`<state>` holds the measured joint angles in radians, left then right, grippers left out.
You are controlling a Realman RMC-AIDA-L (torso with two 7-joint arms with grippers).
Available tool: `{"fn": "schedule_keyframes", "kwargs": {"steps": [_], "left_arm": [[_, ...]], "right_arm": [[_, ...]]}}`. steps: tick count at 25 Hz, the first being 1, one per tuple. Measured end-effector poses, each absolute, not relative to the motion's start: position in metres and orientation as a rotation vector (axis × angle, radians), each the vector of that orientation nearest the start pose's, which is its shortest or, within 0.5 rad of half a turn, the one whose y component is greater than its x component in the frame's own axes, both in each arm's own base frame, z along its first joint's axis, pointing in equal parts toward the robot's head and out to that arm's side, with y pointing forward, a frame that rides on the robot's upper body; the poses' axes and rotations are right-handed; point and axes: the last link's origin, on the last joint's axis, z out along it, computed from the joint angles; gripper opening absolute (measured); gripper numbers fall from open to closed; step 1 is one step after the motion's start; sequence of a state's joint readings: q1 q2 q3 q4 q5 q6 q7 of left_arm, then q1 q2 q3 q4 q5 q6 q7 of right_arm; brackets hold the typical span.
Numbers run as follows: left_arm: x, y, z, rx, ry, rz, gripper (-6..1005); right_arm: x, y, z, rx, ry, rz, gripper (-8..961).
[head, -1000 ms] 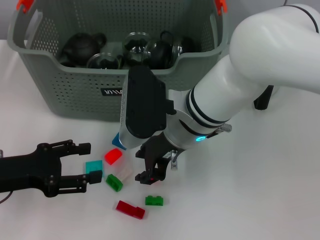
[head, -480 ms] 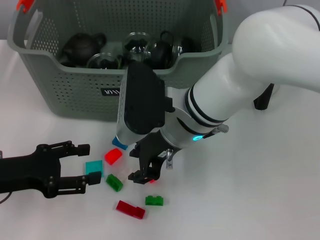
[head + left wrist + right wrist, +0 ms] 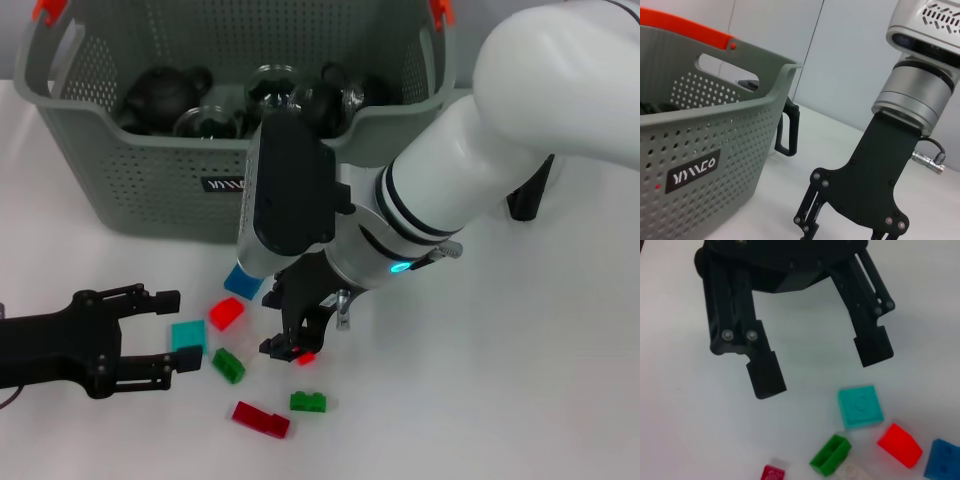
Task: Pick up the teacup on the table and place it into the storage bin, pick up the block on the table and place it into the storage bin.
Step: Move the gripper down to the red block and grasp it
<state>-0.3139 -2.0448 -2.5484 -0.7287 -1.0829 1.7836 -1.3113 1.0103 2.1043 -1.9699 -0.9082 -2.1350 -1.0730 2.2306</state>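
The storage bin [image 3: 150, 170] stands at the back of the table and also shows in the left wrist view [image 3: 715, 130]. It holds dark teapots and glass vessels. No teacup shows on the table. Several blocks lie in front of the bin: teal [image 3: 187, 333], red [image 3: 226, 312], blue [image 3: 241, 281], green [image 3: 228, 365], dark red [image 3: 261, 418]. My right gripper [image 3: 290, 347] hangs low over the table, with a small red block [image 3: 306, 357] at its tip, partly hidden. My left gripper [image 3: 172, 328] rests open at the front left. The teal block [image 3: 860, 406] lies just off its fingertips [image 3: 766, 381].
Another green block [image 3: 308, 402] lies near the front. A black carafe handle [image 3: 527, 195] shows behind my right arm, beside the bin [image 3: 788, 129]. The right arm's bulk covers the table between the bin and the blocks.
The right arm has risen slightly and shifted a little towards the bin. More of the blue block now shows. The left gripper has not moved.
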Motion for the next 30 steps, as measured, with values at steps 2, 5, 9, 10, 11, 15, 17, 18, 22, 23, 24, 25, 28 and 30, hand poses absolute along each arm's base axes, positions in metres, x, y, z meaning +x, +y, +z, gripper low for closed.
{"fn": "schedule_keyframes", "kwargs": {"steps": [2, 5, 9, 10, 11, 15, 17, 18, 22, 23, 24, 25, 28, 30], "left_arm": [[-0.318, 0.253, 0.033, -2.724, -0.709, -0.714, 829], [-0.317, 0.254, 0.032, -2.726, -0.708, -0.716, 829], [-0.316, 0.254, 0.031, -2.73, -0.707, -0.719, 829], [-0.316, 0.254, 0.031, -2.731, -0.706, -0.719, 829], [-0.316, 0.254, 0.031, -2.731, -0.706, -0.719, 829], [-0.316, 0.254, 0.031, -2.733, -0.702, -0.719, 829], [-0.316, 0.254, 0.031, -2.733, -0.698, -0.718, 829], [-0.316, 0.254, 0.031, -2.734, -0.697, -0.718, 829], [-0.315, 0.255, 0.031, -2.734, -0.693, -0.718, 829], [-0.315, 0.255, 0.031, -2.734, -0.692, -0.717, 829], [-0.315, 0.255, 0.031, -2.734, -0.692, -0.717, 829], [-0.315, 0.255, 0.031, -2.734, -0.692, -0.718, 829], [-0.315, 0.255, 0.03, -2.734, -0.693, -0.72, 829], [-0.315, 0.254, 0.03, -2.734, -0.695, -0.722, 829]], "right_arm": [[0.07, 0.344, -0.147, -3.051, -0.067, -0.45, 531], [0.07, 0.345, -0.147, -3.05, -0.069, -0.457, 531], [0.071, 0.345, -0.146, -3.051, -0.066, -0.473, 531], [0.072, 0.345, -0.146, -3.051, -0.068, -0.483, 531], [0.073, 0.346, -0.145, -3.048, -0.068, -0.494, 531], [0.078, 0.346, -0.143, -3.046, -0.045, -0.528, 531], [0.08, 0.344, -0.143, -3.054, -0.036, -0.543, 530], [0.081, 0.343, -0.143, -3.059, -0.033, -0.552, 530], [0.085, 0.341, -0.143, -3.066, -0.023, -0.581, 530], [0.086, 0.342, -0.143, -3.065, -0.023, -0.589, 530], [0.088, 0.342, -0.143, -3.064, -0.023, -0.597, 530], [0.088, 0.343, -0.143, -3.062, -0.023, -0.602, 530], [0.09, 0.344, -0.145, -3.055, -0.036, -0.606, 523], [0.091, 0.343, -0.146, -3.05, -0.047, -0.608, 518]]}}
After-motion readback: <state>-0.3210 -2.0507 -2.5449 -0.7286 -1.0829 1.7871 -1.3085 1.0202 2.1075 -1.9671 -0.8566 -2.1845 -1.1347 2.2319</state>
